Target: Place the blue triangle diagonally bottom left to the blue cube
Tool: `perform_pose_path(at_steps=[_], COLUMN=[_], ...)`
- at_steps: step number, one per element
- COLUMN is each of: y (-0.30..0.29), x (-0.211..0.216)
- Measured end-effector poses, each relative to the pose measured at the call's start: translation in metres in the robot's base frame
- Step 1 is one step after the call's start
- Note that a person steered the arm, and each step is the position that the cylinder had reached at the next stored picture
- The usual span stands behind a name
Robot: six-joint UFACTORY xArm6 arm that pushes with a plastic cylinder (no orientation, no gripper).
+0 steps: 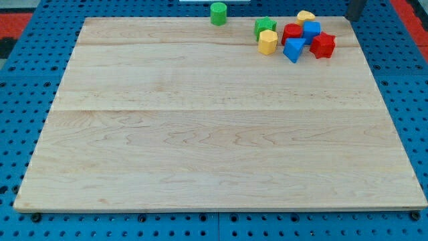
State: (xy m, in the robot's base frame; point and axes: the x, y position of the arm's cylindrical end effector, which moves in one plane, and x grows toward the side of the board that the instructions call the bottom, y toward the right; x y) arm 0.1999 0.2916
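— What lies nearest in the view?

— The wooden board [200,154], resting on a blue perforated table [20,100]. All the blocks sit well beyond, near the board's far edge, to the view's left of and below my tip [351,17].

— Where is the blue triangle?

— The blue triangle [293,49] is the closest block of the cluster, down and to the view's left of my tip. It lies diagonally to the lower left of the blue cube [311,29], and the two look to be touching.

— And around it?

— A red block [323,45] sits just beside the triangle on the side towards my tip. A yellow block [267,41] is on its other side, slightly apart. Farther back there is another red block [291,33] against the cube, and a green block [265,27] behind the yellow one. A second yellow block [305,16] stands behind the cube. A green cylinder [218,13] stands alone, well away to the view's left.

— Is your tip grasping anything?

— No, I am a bare rod with nothing to clench. My tip shows at the view's top edge, apart from every block.
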Motion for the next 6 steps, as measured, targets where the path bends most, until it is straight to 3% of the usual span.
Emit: perform_pose_path(at_steps=[1, 3, 4, 6], y=[-0.061, -0.078, -0.126, -0.149], x=[0.006, 0.018, 0.043, 0.117])
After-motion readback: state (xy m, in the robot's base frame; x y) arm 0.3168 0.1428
